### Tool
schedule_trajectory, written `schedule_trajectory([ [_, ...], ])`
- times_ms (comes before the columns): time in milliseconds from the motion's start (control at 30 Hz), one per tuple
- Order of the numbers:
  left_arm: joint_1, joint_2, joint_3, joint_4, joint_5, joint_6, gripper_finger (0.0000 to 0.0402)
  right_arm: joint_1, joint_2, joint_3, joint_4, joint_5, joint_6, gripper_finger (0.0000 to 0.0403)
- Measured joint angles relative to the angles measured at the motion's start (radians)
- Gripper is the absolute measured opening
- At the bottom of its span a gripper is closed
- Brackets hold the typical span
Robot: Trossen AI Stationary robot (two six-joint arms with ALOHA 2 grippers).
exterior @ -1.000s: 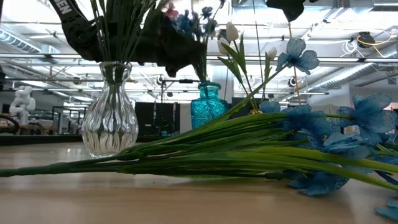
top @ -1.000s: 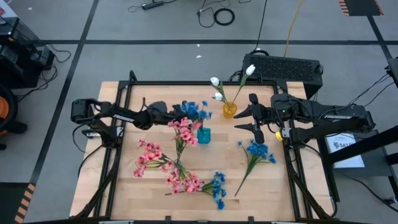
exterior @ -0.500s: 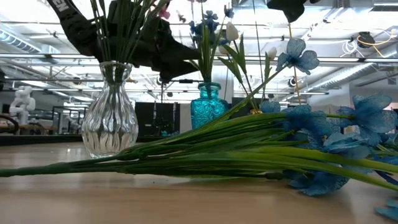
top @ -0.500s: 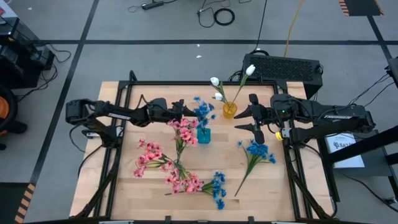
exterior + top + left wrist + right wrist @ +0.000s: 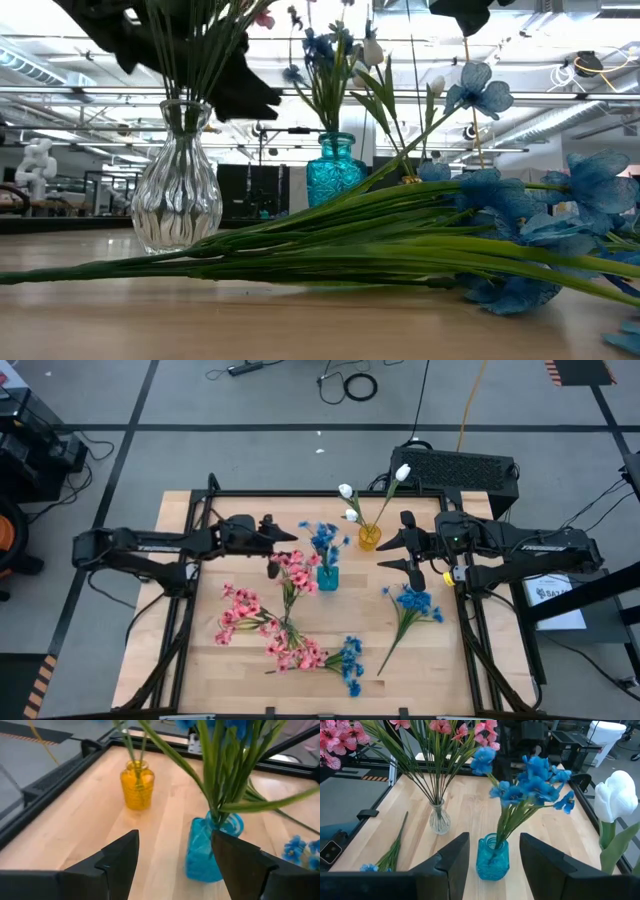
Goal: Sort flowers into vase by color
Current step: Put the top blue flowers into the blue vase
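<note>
We see the left gripper (image 5: pixel 285 538) left of frame centre in the high view, its fingers spread wide and holding nothing, just left of the blue spray (image 5: pixel 323 541) standing in the blue vase (image 5: pixel 327 577). The right gripper (image 5: pixel 405 544) waits right of centre, fingers apart and empty. White buds (image 5: pixel 349 502) stand in the yellow vase (image 5: pixel 369 538). Pink sprays (image 5: pixel 262 625) stand in the clear vase, and blue sprays (image 5: pixel 412 604) lie across the lower table (image 5: pixel 230 675).

Glossy ribbed clear glass vase (image 5: pixel 178 195) on smooth, pale wood table (image 5: pixel 440 660)
</note>
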Motion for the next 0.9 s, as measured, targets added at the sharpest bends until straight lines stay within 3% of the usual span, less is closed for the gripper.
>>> schedule_trajectory([
  [367,-0.002,-0.218,0.000,-0.249,-0.117,-0.055,0.0254,0.000,-0.004,0.000,-0.027,0.023,0.033,0.0166],
  [467,-0.003,-0.255,0.000,-0.277,-0.117,-0.106,0.0254,0.000,-0.027,0.000,-0.071,0.075,0.124,0.0166],
  [667,-0.003,-0.306,0.000,-0.362,-0.117,-0.158,0.0254,0.026,-0.100,0.026,-0.328,0.167,0.346,0.0166],
  [900,-0.003,-0.325,0.000,-0.381,-0.117,-0.170,0.0254,0.174,-0.138,0.014,-0.638,0.276,0.744,0.0166],
])
